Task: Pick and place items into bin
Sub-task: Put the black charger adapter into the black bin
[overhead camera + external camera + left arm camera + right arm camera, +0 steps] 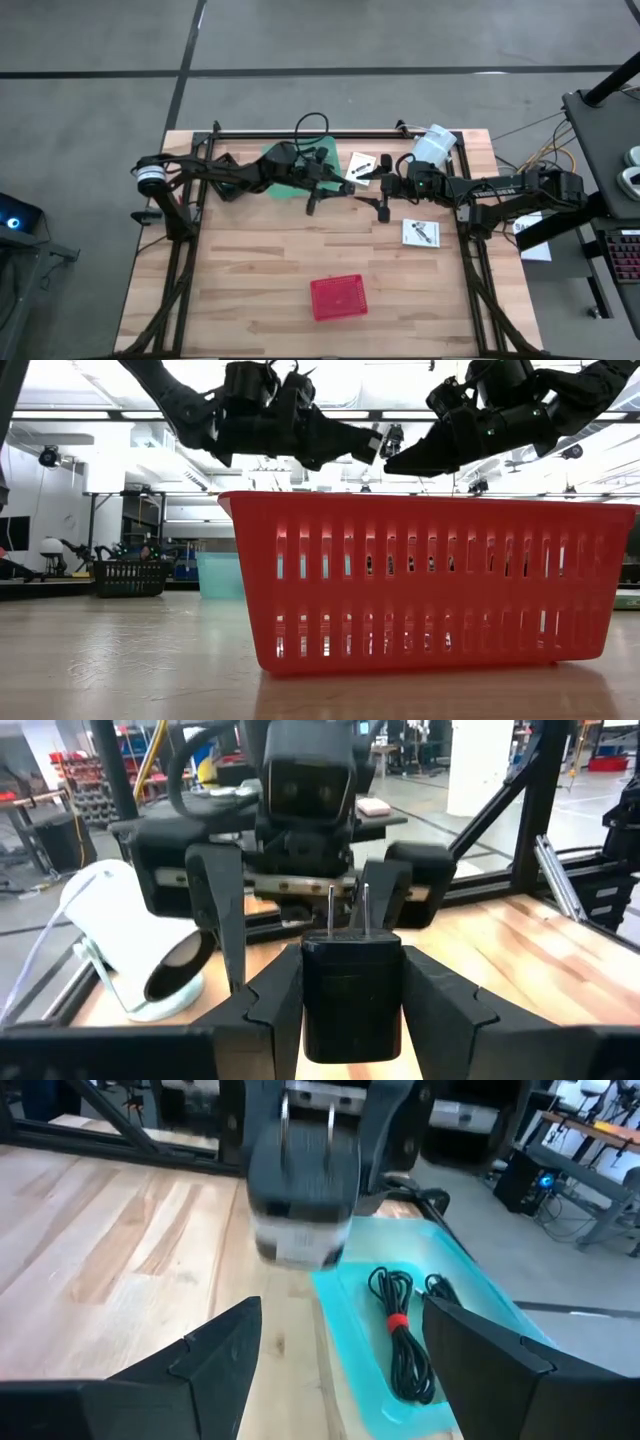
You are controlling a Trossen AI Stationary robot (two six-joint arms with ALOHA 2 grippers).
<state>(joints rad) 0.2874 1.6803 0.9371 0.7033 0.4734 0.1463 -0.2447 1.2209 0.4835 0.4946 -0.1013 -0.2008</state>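
- Black plug adapter (351, 995), two metal prongs pointing away from the wrist, is clamped between the fingers of the left tool (352, 1005), held above the middle of the wooden counter (250, 270).
- The right tool (340, 1350) faces the left one at close range, just beside the adapter; its fingers (215, 1350) stand wide apart and grip nothing. In the right wrist view the adapter (300, 1195) appears blurred, beyond the gap between these fingers.
- In the high view the two tools, left (345, 190) and right (385, 195), meet near the counter's centre, toward its far half.
- Red slotted bin (337, 297) stands on the near part of the counter, well apart from both tools; in the low view both arms hang above its rim (430, 500).
- Green open bin lies on the counter under the left arm, carrying a coiled black cable (398, 1335) bound with a red tie.
- Two white cards with black marks lie flat: one (361, 165) near the far edge, one (421, 233) on the right side.
- White cylinder (130, 945) lies on its side near the far right corner.
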